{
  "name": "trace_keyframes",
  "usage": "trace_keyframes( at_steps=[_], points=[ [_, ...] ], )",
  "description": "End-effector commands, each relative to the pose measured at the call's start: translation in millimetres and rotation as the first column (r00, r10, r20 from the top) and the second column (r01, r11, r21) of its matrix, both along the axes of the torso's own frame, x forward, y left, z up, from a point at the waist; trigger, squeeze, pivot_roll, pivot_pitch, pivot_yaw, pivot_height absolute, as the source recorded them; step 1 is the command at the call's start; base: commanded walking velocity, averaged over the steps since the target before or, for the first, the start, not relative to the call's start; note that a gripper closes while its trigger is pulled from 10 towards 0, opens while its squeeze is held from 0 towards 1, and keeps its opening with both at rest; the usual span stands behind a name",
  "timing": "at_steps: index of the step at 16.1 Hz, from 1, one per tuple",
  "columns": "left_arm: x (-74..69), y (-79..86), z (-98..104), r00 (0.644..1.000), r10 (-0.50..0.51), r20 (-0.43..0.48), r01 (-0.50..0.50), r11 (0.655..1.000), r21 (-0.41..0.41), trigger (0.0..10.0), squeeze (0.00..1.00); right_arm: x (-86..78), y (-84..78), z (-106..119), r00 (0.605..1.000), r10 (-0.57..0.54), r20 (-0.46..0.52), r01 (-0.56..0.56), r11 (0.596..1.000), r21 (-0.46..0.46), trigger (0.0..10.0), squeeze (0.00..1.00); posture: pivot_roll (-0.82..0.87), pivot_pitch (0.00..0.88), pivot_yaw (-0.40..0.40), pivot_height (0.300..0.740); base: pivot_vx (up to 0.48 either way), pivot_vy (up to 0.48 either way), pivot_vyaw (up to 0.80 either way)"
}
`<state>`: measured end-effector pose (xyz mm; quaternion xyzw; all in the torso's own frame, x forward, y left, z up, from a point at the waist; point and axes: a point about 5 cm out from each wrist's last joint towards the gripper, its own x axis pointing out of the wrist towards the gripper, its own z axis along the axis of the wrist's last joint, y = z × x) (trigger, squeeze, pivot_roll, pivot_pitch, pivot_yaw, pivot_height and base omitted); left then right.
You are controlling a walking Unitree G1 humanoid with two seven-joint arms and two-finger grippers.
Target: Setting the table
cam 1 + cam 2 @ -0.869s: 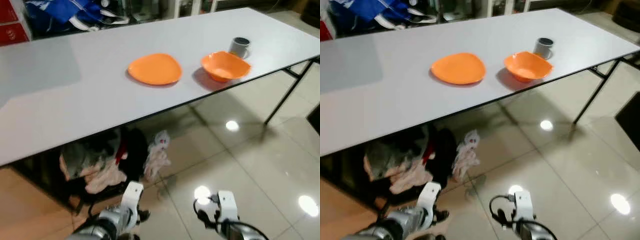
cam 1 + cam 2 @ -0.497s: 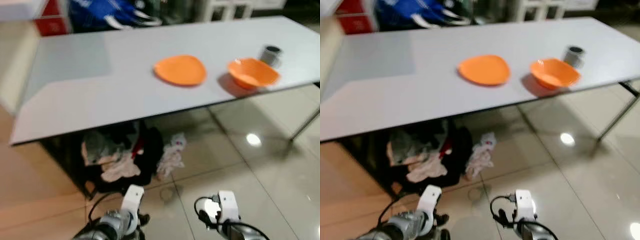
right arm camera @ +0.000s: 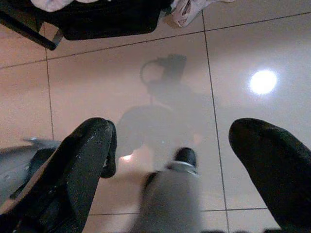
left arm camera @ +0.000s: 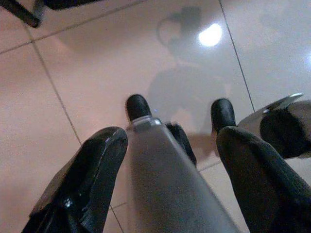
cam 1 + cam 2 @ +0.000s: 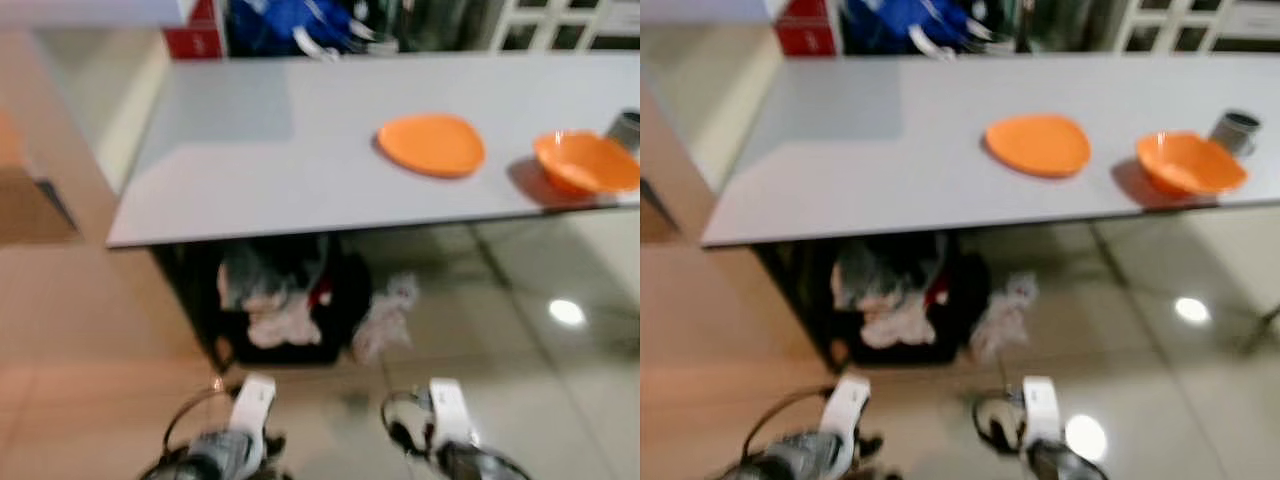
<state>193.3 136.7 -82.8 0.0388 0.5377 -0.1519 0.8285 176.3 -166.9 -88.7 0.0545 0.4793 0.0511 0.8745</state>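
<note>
An orange plate (image 5: 431, 145) lies on the long grey table (image 5: 250, 160), right of its middle. Farther right sits an orange bowl (image 5: 587, 163), and a grey cup (image 5: 1237, 130) stands just behind it. Both arms hang low in front of me, well short of the table. My left gripper (image 4: 170, 141) points down at the tiled floor, its black fingers (image 4: 97, 165) spread apart and nothing between them but my own leg and foot below. My right gripper (image 3: 172, 131) hangs the same way, open and empty.
Under the table stands a black basket heaped with clothes (image 5: 285, 310), with a pale rag (image 5: 385, 315) on the floor beside it. The table's left end (image 5: 115, 235) borders a pale partition. A red box (image 5: 195, 40) and blue cloth (image 5: 270, 20) lie behind the table.
The camera has swung left: plate, bowl and cup have slid right in the picture and the table's left end has come into view. Both arms still hang down.
</note>
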Motion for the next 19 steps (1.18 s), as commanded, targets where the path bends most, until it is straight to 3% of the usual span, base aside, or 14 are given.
trace_keyframes(
  at_steps=[1, 6, 8, 19],
  points=[
    [-3.0, -1.7, -2, 1.0, -0.007, -0.006, 0.007, 1.0, 0.004, 10.0, 0.0, 0.6, -1.6, 0, 1.0, 0.009, 0.001, -0.009, 1.0, -0.012, 10.0, 0.0, -0.09, 0.0, 0.0, 0.74, 0.0, 0.0, 0.66],
    [-2.7, -2.3, -1, 1.0, -0.007, 0.002, 0.007, 1.0, 0.005, 10.0, 0.0, -0.9, -1.6, 0, 1.0, 0.014, -0.001, -0.014, 1.0, -0.018, 10.0, 0.0, -0.1, 0.0, 0.003, 0.74, 0.0, 0.0, 0.66],
    [-1.6, -2.0, -1, 1.0, -0.011, 0.012, 0.011, 1.0, 0.012, 10.0, 0.0, -2.2, -1.9, -1, 1.0, 0.011, -0.009, -0.011, 1.0, -0.022, 10.0, 0.0, -0.1, 0.0, 0.003, 0.74, 0.0, 0.0, 0.0],
    [15.4, 1.4, 8, 0.998, -0.034, 0.056, 0.033, 0.999, 0.003, 10.0, 0.0, -2.8, -1.8, -1, 1.0, 0.021, -0.009, -0.021, 0.999, -0.033, 10.0, 0.0, -0.11, 0.0, 0.006, 0.74, 0.0, -0.465, 0.0]
  ],
)
